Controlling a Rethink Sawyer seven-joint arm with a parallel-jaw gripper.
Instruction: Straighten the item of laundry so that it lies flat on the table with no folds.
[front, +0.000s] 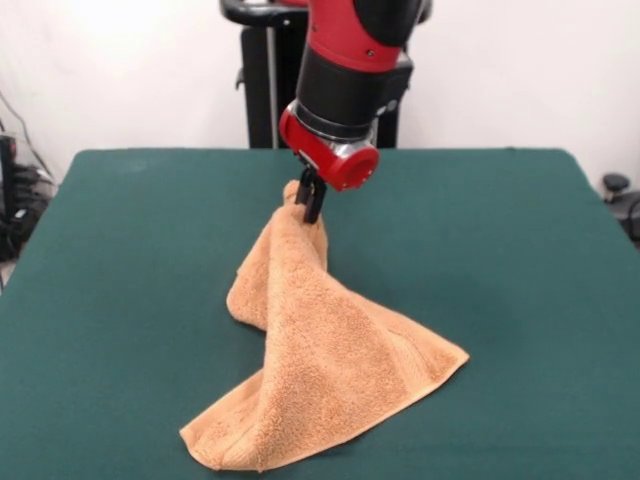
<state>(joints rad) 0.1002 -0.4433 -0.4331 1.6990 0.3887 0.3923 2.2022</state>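
The light orange-tan terry towel (320, 350) is in the front view, in the middle of the dark green table (120, 250). One corner is lifted. The rest hangs down in folds and spreads onto the table toward the near edge, with a woven band showing near the lower hems. My gripper (310, 200), black fingers under the red and black arm, is shut on the towel's raised top corner, a little above the table's middle.
The robot's black pedestal (262, 80) stands at the table's far side. Cables and dark equipment (15, 190) sit beyond the table's left edge, and a small dark object (618, 190) beyond the right edge.
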